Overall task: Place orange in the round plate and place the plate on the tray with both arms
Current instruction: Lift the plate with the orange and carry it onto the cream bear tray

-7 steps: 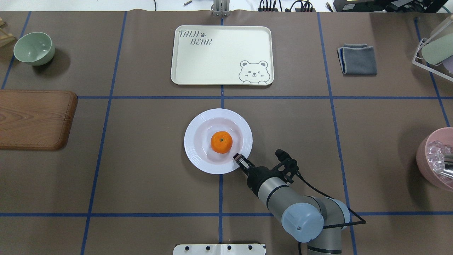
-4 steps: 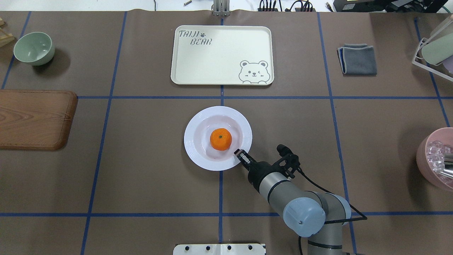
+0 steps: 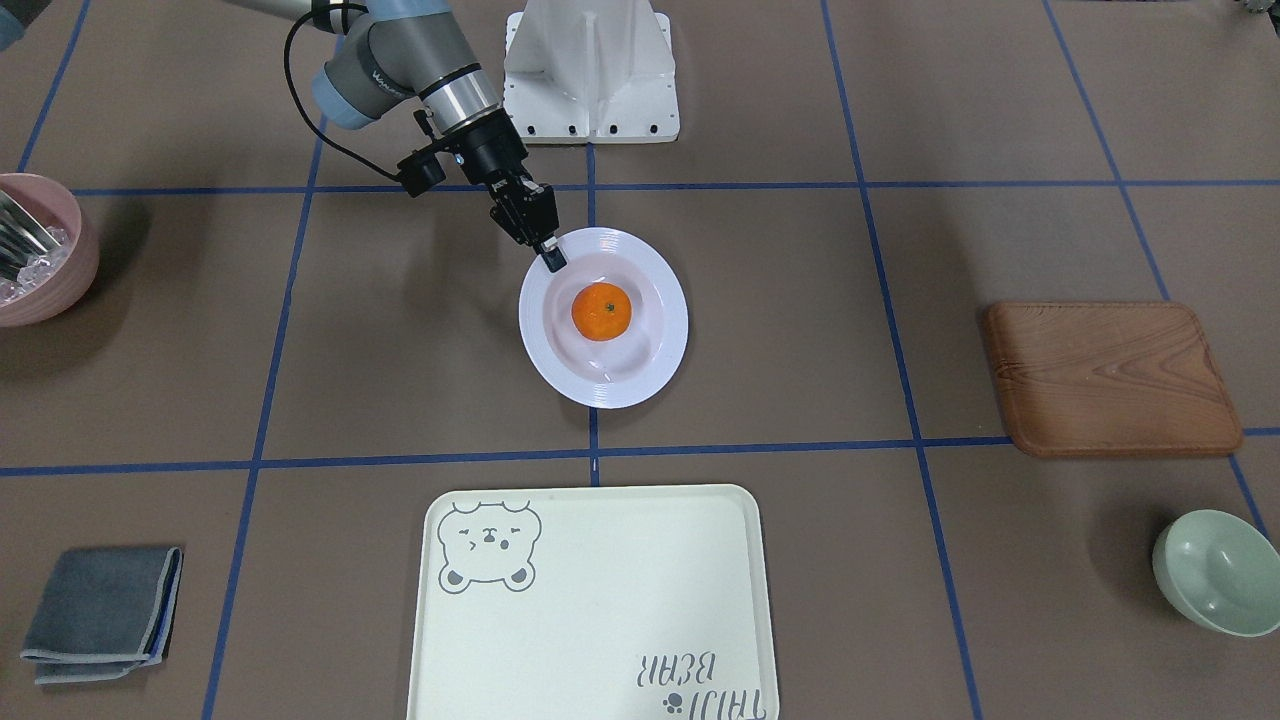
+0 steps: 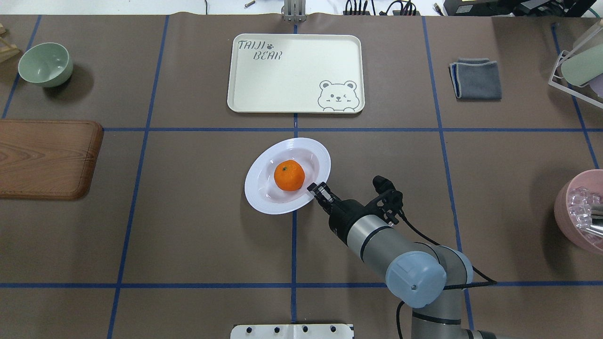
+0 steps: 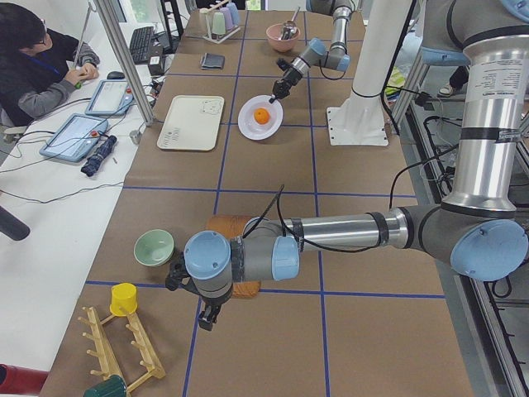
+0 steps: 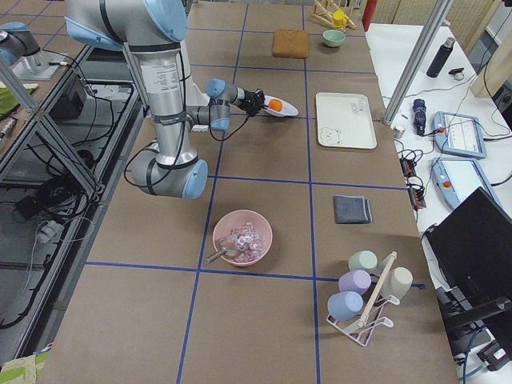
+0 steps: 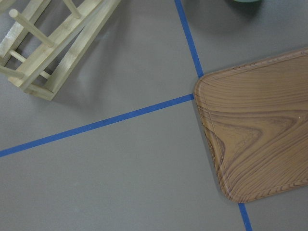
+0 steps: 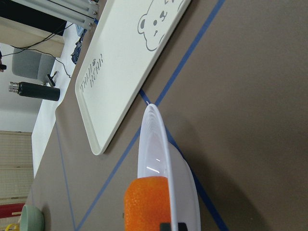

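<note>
The orange (image 4: 289,175) lies in the white round plate (image 4: 264,197), which hangs tilted a little above the table's middle. My right gripper (image 4: 314,189) is shut on the plate's near right rim; the front-facing view shows the right gripper (image 3: 551,257) pinching that rim. In the right wrist view the plate (image 8: 156,144) stands edge-on with the orange (image 8: 147,202) at its left. The cream bear tray (image 4: 292,80) lies beyond the plate with nothing on it. My left gripper (image 5: 204,318) shows only in the exterior left view, by the wooden board; whether it is open or shut I cannot tell.
A brown wooden board (image 4: 44,157) and a pale green bowl (image 4: 45,64) are at the left. A folded grey cloth (image 4: 476,78), a cup rack (image 4: 577,66) and a pink bowl of ice (image 4: 582,209) are at the right. A wooden peg rack (image 7: 53,43) lies near the left wrist.
The right gripper has carried the plate with the orange up and toward the tray. The plate is now tilted, and the orange still sits near its middle.
</note>
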`<action>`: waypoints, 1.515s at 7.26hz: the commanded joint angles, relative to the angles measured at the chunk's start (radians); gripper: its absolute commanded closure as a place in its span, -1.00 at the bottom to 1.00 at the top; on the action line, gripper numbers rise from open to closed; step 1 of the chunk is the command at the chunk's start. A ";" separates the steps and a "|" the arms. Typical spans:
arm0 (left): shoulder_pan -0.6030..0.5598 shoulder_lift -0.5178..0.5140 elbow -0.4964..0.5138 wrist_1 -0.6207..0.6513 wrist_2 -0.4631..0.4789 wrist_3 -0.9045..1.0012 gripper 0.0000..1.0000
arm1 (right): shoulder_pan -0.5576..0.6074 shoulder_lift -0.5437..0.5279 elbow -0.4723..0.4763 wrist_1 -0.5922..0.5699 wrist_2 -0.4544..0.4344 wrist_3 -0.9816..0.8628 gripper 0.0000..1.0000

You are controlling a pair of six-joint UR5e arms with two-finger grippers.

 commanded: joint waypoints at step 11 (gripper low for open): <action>0.002 -0.006 -0.011 0.000 -0.001 -0.003 -0.99 | 0.264 0.591 -0.738 -0.235 -0.220 0.555 1.00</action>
